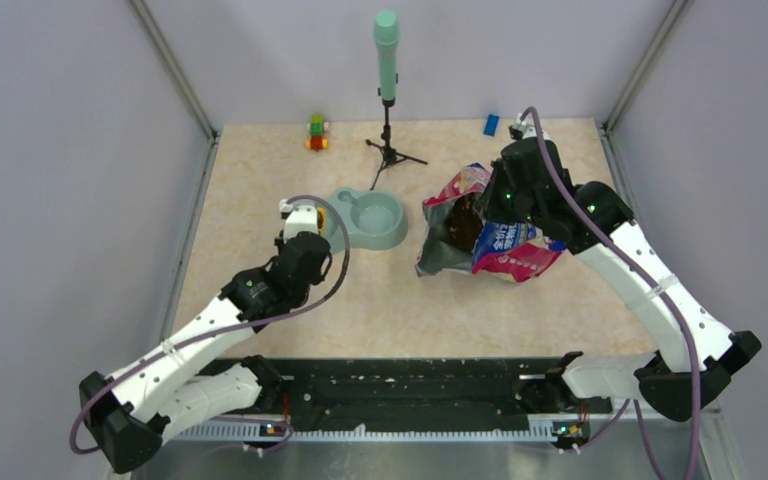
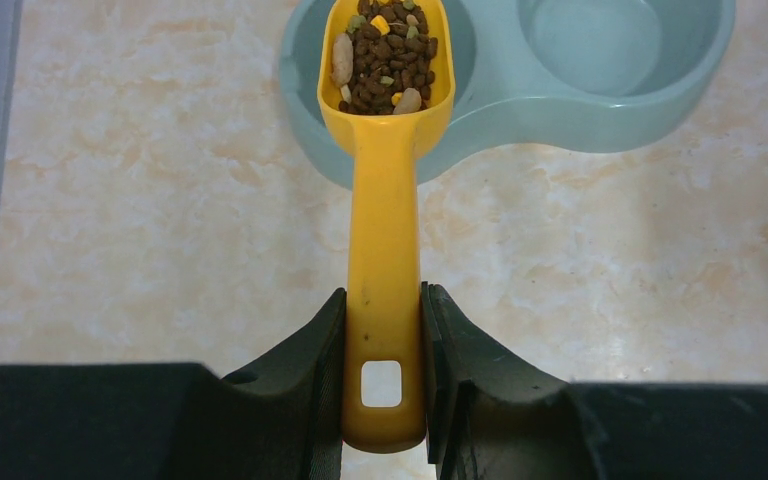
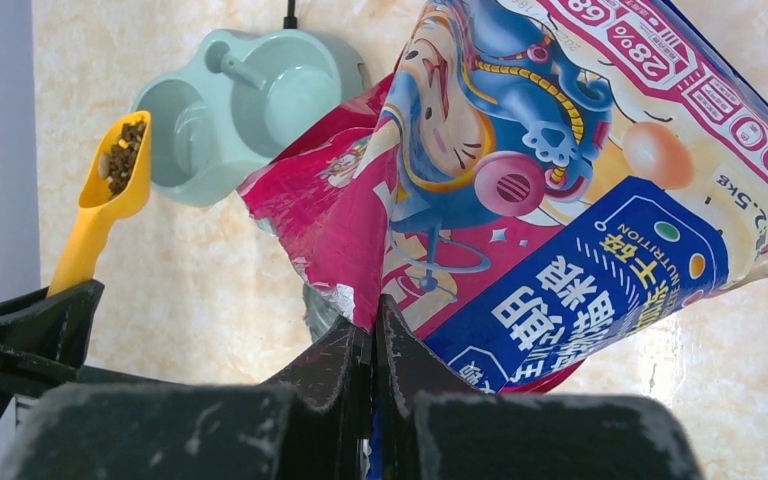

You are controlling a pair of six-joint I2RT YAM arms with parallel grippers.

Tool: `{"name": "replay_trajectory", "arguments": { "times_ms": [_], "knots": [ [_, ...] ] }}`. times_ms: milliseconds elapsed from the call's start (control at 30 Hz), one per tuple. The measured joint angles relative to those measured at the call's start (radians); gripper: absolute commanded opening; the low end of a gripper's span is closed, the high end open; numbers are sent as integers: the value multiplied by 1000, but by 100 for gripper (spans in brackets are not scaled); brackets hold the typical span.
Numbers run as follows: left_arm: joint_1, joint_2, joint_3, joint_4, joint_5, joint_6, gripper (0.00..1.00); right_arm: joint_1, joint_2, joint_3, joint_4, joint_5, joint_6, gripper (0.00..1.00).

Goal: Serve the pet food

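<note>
My left gripper (image 2: 384,330) is shut on the handle of a yellow scoop (image 2: 384,250). The scoop's cup holds the pet food (image 2: 388,60), brown kibble with a few pale and yellow bits. The cup hangs over the left compartment of the teal double bowl (image 2: 600,125), level. The scoop (image 3: 95,220) and bowl (image 3: 250,60) also show in the right wrist view. My right gripper (image 3: 374,320) is shut on the torn edge of the glossy pink-blue bag (image 3: 560,180), holding it up. In the top view the bag (image 1: 505,250) lies open toward the bowl (image 1: 400,235), dark kibble showing inside.
A green microphone on a small tripod (image 1: 387,60) stands just behind the bowl. A stack of coloured toy blocks (image 1: 316,132) and a blue block (image 1: 491,124) sit at the back edge. Grey walls close in the table on three sides.
</note>
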Motion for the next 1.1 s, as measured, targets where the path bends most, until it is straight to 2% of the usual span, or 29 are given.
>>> {"name": "replay_trajectory", "arguments": {
  "times_ms": [300, 633, 1100],
  "knots": [
    [27, 96, 80, -36, 68, -73, 0, 0, -2, 0, 0, -3, -8, 0],
    [85, 206, 136, -110, 77, -151, 0, -4, -34, -26, 7, -18, -10, 0],
    [142, 335, 270, -214, 140, -177, 0, -4, -49, -39, 11, -23, -16, 0]
  ]
}}
